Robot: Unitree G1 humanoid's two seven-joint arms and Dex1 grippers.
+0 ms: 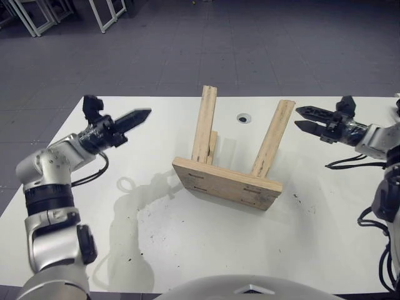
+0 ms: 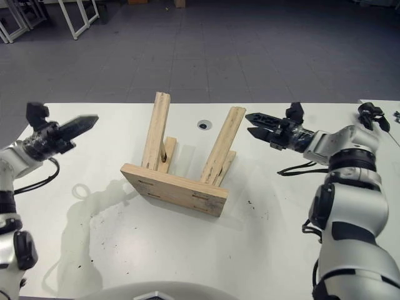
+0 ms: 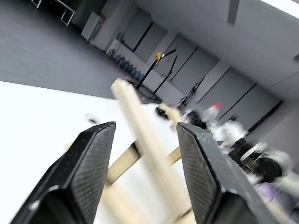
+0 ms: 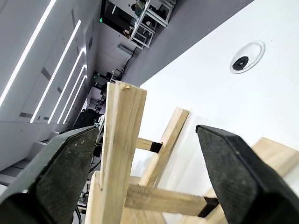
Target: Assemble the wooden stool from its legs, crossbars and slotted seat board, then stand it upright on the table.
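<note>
light: bright overhead | shadows: soft, on table | ceiling strips lit

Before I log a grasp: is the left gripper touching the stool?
Apart. The left eye view shows bare table between the left gripper and the stool.

Stool on its side, mid-table. Seat board on edge, nearest the robot; legs run away toward the far edge. Cable hole behind, between the leg ends. Left fingers well left of the stool, above the table. Right fingers near the right leg's far end, not touching.
</note>
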